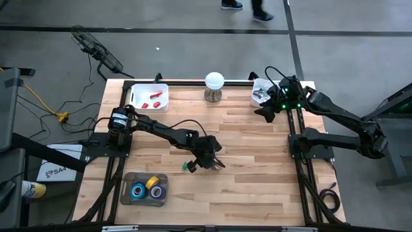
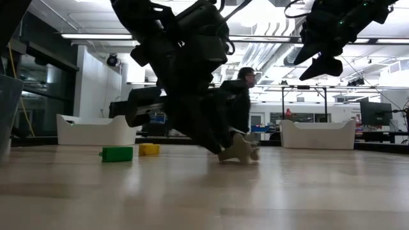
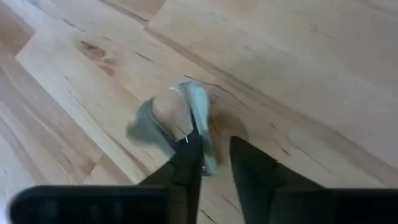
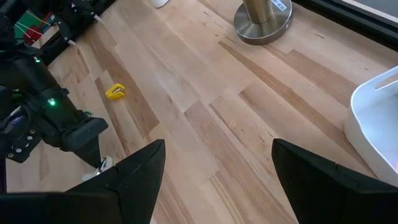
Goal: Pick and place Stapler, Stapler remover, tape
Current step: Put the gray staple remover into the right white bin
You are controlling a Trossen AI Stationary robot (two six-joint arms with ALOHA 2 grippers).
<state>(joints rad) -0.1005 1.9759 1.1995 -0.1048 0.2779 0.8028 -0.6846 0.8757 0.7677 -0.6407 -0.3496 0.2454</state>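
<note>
The staple remover (image 3: 186, 115), a small silvery claw-shaped piece, lies on the wood near the table's middle; it also shows in the low view (image 2: 239, 152). My left gripper (image 3: 216, 149) slants down onto it (image 1: 215, 163), its fingers a narrow gap apart. One arm of the remover runs into that gap. Blue, yellow and purple tape rolls (image 1: 147, 188) sit in a clear tray at the near left. My right gripper (image 4: 217, 146) hangs open above the table (image 1: 264, 115) beside the right white bin, touching nothing. My left gripper comes from above on a slant, along the remover's arm (image 3: 200, 127). One fingertip (image 3: 189, 152) lies against that arm. The other fingertip (image 3: 242, 152) stands apart from it, with bare wood showing between. The remover rests on the table.
A small green block (image 1: 190, 166) lies just left of my left gripper, and a yellow piece (image 4: 115, 91) lies close by. There is a white bin (image 1: 149, 96) with red items at the far left and a white bin (image 1: 261, 92) at the far right. A round-topped metal stand (image 1: 214, 87) is between them.
</note>
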